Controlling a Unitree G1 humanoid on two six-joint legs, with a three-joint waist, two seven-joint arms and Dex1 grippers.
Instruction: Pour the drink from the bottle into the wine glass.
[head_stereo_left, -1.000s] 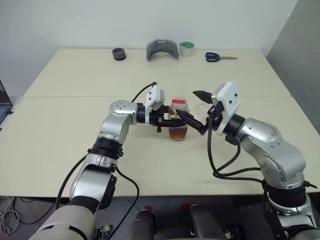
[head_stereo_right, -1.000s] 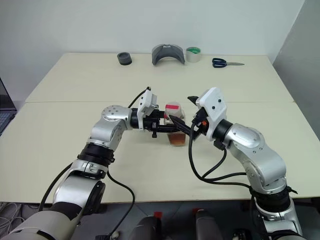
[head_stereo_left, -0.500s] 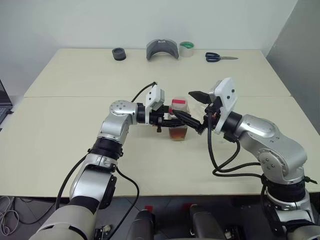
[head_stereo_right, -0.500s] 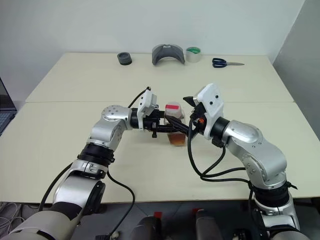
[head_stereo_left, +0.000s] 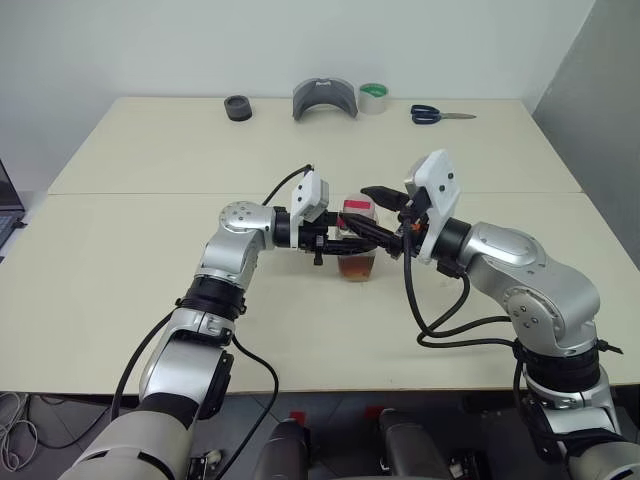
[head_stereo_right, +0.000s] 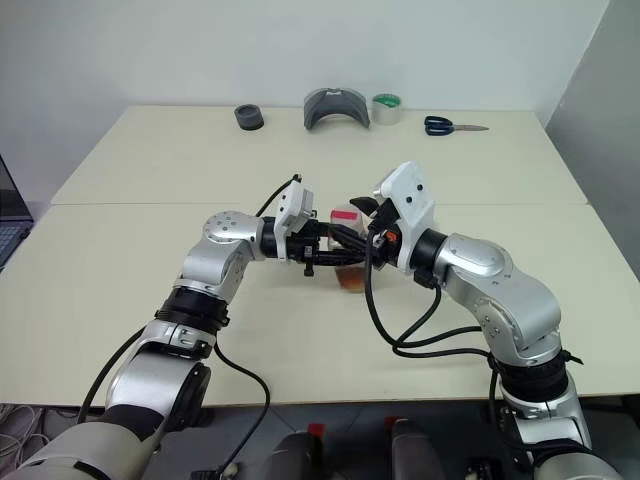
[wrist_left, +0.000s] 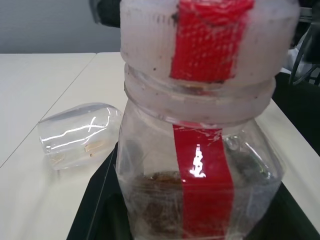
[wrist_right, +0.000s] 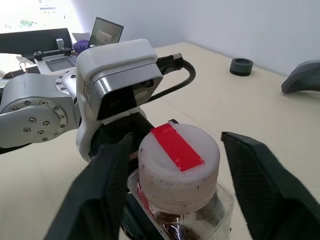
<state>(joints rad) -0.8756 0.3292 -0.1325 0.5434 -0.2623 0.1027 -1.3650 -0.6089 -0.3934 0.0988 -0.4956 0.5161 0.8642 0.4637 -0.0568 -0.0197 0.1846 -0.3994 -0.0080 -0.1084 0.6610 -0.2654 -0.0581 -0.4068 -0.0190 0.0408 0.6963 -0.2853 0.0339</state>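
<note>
Left gripper (head_stereo_left: 335, 240): closed around the body of the bottle (head_stereo_left: 357, 240) from the robot's left, holding it upright well above the table (head_stereo_left: 150, 270).
Right gripper (wrist_right: 175, 165): at the bottle's top from the robot's right; its two black fingers (wrist_right: 107, 185) flank the cap (wrist_right: 178, 165), one on each side, with a narrow gap showing between each finger and the cap in the right wrist view; not yet clamped.
Bottle: small clear plastic bottle at the table's middle, between the two grippers; a vertical red label strip (wrist_left: 202, 185) runs down its side.
Cap: white, round, ribbed edge, with a red strip across its top; still on the bottle.
Drink (head_stereo_left: 356, 267): reddish-brown liquid filling the lower part of the bottle.
Wine glass (wrist_left: 80, 134): clear bowl seen in the left wrist view, lying on its side on the table, beyond the bottle and apart from it; stem and foot cannot be made out.
Table: pale cream top made of two slabs with a seam running across it.
Scissors (head_stereo_left: 440, 115): blue-handled, at the far edge, to the right.
Tape roll (head_stereo_left: 373, 97): green-rimmed, far edge, just beside the grey curved object (head_stereo_left: 324, 99).
Black ring (head_stereo_left: 237, 107): small round dark item, far edge, left of the grey curved object.
Laptop (wrist_right: 106, 33): open, seen in the right wrist view off the table's left side.
</note>
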